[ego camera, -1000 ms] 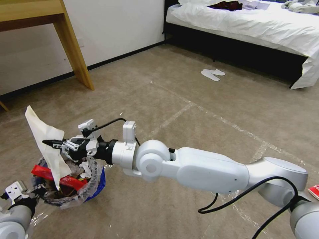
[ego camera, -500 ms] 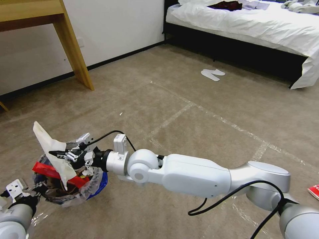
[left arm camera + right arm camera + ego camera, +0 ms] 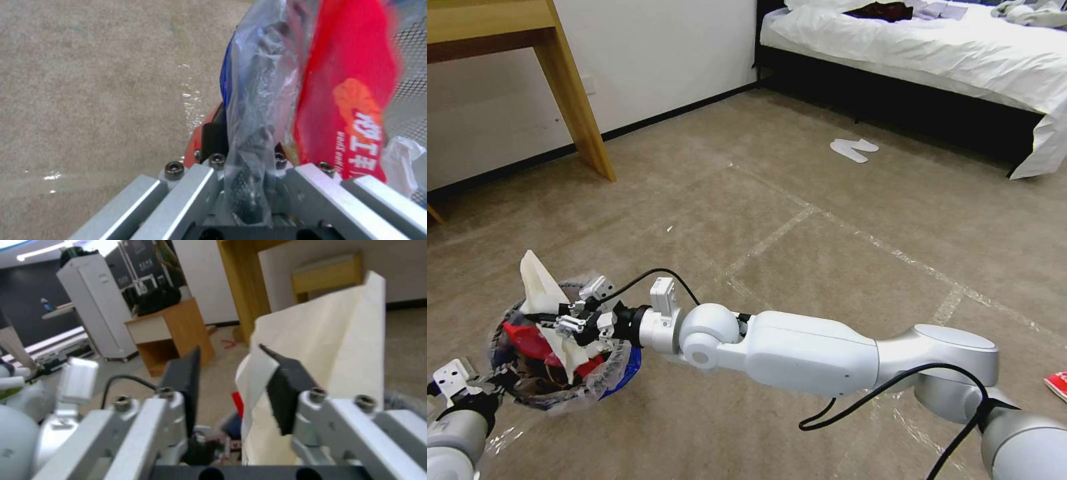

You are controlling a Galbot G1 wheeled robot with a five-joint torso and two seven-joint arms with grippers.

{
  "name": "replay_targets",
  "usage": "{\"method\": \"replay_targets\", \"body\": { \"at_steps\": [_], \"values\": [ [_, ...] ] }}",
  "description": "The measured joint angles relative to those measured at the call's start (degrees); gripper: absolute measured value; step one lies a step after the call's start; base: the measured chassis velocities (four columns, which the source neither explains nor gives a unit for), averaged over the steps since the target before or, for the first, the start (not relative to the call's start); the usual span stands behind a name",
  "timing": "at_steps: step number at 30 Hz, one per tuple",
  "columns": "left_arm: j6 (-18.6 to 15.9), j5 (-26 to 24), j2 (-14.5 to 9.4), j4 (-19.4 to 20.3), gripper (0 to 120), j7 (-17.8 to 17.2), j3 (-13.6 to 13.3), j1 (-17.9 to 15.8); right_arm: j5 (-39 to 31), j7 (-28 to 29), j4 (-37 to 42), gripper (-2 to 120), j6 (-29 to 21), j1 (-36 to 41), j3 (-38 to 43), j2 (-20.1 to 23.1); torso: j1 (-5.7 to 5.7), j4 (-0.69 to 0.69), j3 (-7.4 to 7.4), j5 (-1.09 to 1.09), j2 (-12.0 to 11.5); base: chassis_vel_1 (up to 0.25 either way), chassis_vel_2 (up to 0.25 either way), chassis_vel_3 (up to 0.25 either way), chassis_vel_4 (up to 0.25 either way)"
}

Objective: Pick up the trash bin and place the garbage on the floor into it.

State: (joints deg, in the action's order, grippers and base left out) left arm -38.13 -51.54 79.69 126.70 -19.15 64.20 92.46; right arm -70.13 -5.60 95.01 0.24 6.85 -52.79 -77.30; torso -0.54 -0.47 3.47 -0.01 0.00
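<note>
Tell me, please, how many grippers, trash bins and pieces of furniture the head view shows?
Grippers: 2, the left gripper at the bin's rim and the right gripper over the bin
Trash bins: 1, the trash bin
Furniture: 2, the wooden table and the bed
Total: 5

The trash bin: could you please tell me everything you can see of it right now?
The trash bin is a small round bucket lined with crinkly clear plastic. It sits near the carpet, nearly upright, stuffed with litter: a red wrapper and a cream paper piece sticking up. The left gripper is clamped on its near rim; the right gripper, open, is over its mouth.
</note>
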Motion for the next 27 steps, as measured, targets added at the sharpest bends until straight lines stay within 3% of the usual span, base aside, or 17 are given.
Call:
{"method": "replay_targets", "body": {
  "at_steps": [3,5,17,27],
  "values": [
    [0.0,0.0,0.0,-0.1,1,0.0,0.0,0.0,-0.3,0.1,0.5,45,-0.2,-0.1,0.2,0.2,0.0,0.0,0.0,0.0,0.0,0.0,0.0,0.0,0.0],
    [0.1,0.1,0.0,-0.2,1,0.0,0.1,0.0,-1.1,0.7,2.0,57,-0.7,-0.3,0.9,0.7,0.0,0.0,0.0,0.0,0.0,0.0,0.0,0.0,0.0],
    [0.2,0.3,0.5,-0.2,1,0.0,0.1,-0.1,-2.2,2.1,5.1,98,-3.5,-0.6,-0.1,1.1,0.0,0.0,0.0,0.0,0.0,0.0,0.0,0.0,0.0],
    [0.3,0.4,1.3,-0.4,1,0.2,0.1,-0.5,-0.7,3.2,3.9,100,-2.5,-1.8,-1.8,-1.2,0.0,0.0,0.0,0.0,0.0,0.0,0.0,0.0,0.0]
  ]
}}
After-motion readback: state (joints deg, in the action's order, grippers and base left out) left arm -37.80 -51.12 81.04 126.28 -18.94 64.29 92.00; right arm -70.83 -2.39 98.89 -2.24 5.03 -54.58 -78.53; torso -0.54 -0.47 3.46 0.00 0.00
